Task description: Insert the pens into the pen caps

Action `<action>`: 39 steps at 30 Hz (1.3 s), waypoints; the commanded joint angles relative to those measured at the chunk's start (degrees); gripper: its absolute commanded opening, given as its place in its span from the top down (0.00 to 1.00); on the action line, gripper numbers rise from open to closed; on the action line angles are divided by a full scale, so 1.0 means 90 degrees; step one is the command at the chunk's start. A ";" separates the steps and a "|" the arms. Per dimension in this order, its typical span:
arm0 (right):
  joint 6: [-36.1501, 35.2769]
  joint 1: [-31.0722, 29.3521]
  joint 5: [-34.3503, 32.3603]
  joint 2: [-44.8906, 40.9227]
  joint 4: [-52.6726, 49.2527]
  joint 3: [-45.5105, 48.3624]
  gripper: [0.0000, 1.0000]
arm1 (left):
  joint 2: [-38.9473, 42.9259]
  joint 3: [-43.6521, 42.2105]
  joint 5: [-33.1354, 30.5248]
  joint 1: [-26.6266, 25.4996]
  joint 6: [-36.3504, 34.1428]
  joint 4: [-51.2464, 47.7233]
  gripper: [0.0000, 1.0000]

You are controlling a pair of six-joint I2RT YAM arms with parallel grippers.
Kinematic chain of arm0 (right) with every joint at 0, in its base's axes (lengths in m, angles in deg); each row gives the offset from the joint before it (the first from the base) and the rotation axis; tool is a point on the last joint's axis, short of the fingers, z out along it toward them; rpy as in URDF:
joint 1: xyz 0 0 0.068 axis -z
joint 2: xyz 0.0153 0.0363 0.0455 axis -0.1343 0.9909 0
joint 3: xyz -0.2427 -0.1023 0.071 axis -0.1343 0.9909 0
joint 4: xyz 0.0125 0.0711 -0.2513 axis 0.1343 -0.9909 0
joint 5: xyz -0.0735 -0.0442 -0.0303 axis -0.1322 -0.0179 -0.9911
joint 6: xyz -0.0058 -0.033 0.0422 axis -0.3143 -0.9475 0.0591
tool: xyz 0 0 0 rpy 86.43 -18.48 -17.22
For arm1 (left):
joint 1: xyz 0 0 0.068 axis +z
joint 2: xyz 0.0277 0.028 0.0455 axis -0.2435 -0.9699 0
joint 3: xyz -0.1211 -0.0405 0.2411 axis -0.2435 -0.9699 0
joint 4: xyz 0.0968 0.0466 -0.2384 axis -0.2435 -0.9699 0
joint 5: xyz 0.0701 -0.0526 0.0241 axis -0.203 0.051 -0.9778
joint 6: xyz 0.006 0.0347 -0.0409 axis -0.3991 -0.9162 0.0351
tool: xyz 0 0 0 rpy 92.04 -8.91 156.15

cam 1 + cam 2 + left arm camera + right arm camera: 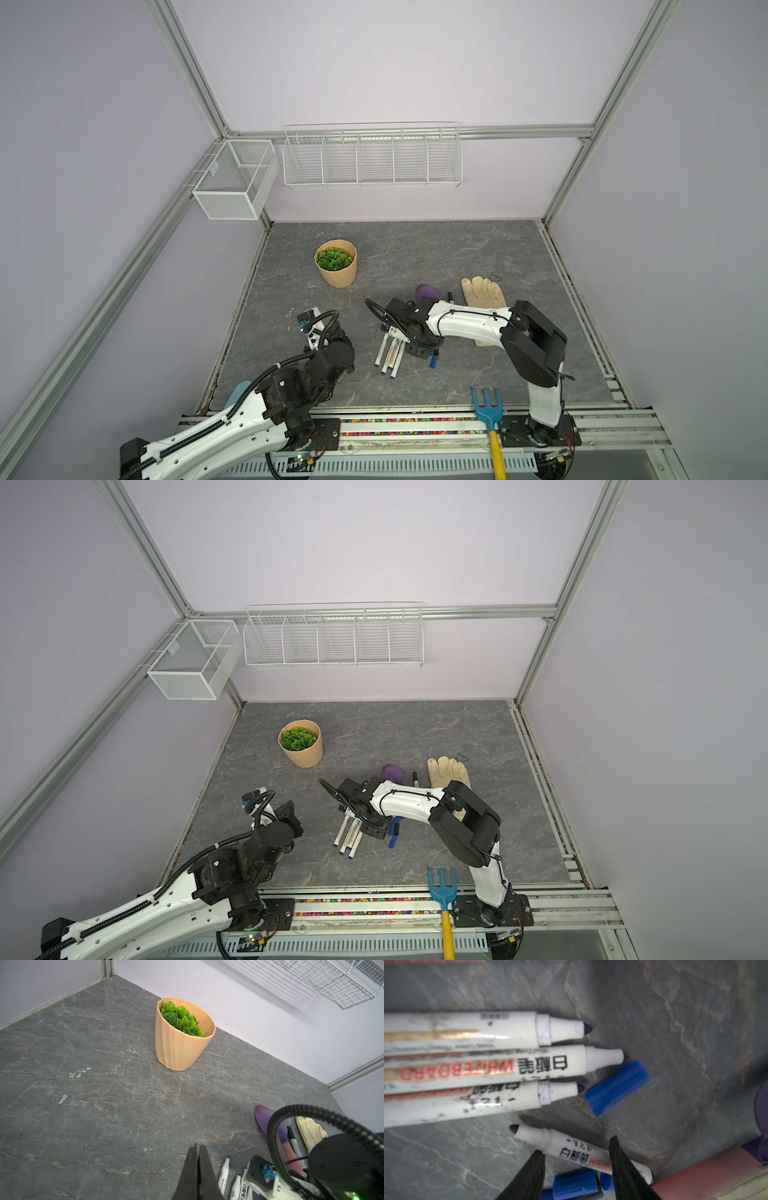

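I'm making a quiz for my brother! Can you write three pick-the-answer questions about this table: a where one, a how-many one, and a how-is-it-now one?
1. Where is the plant pot? A standing on the grey table B lying tipped over C held in the air
2. How many pens lie close side by side? A one B three C eight
3. On the left gripper, the jaws are: A wide open B pinching a pen C shut and empty
Answers: A: it stands upright there. B: three white barrels lie in a row. C: the left wrist view shows them pressed together.
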 commanded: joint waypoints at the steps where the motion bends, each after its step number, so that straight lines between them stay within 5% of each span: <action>1: -0.0201 0.0191 0.0277 0.0321 0.0167 0.0208 0.49 | -0.0014 0.0221 -0.0229 0.0029 0.0070 -0.0263 1.00; 39: -0.0015 0.0663 -0.0042 -0.0013 0.0812 0.0540 0.90 | -0.0594 0.0131 0.0107 0.0029 0.0227 0.0346 1.00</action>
